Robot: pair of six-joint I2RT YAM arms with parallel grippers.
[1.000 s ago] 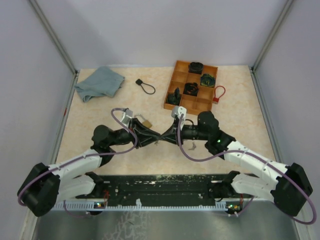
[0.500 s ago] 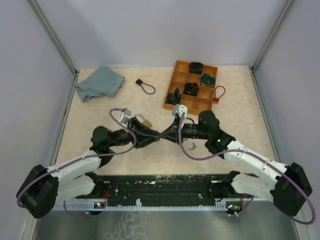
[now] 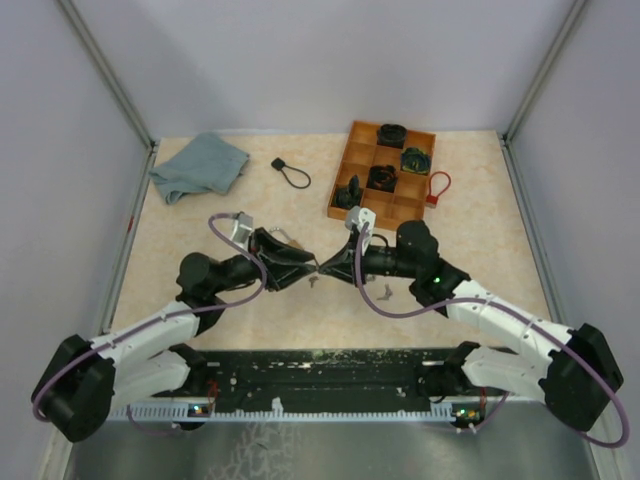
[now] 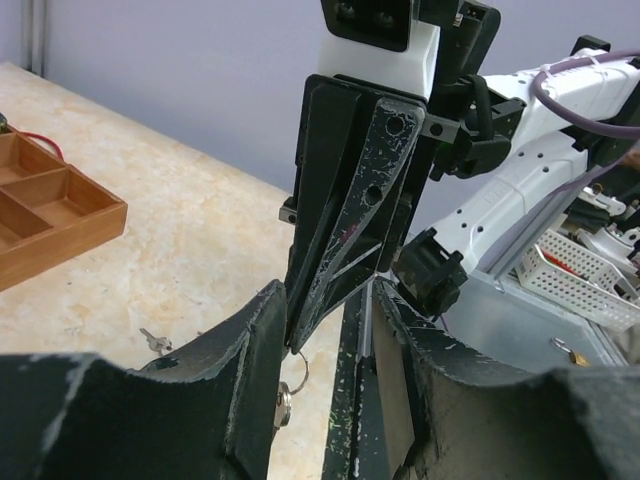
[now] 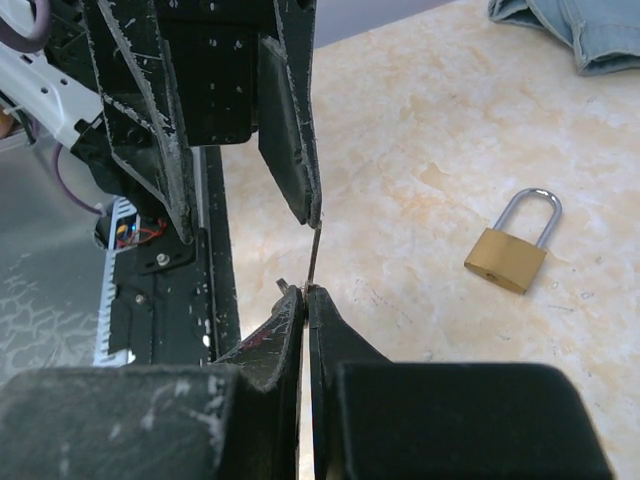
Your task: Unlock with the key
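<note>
Where the tray [image 3: 358, 152] sits, dark items [image 3: 380, 177] in compartments, padlock [image 5: 508, 255] outside

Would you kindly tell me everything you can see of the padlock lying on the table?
The padlock is small, with a squat brass-coloured body and a silvery metal shackle. Both legs of the shackle appear to go into the body, so it looks locked. It lies flat on the pale, marble-patterned table, with the shackle pointing roughly toward the blue cloth. Nothing but the table touches it, and the keyhole is faintly visible from this angle.
</note>
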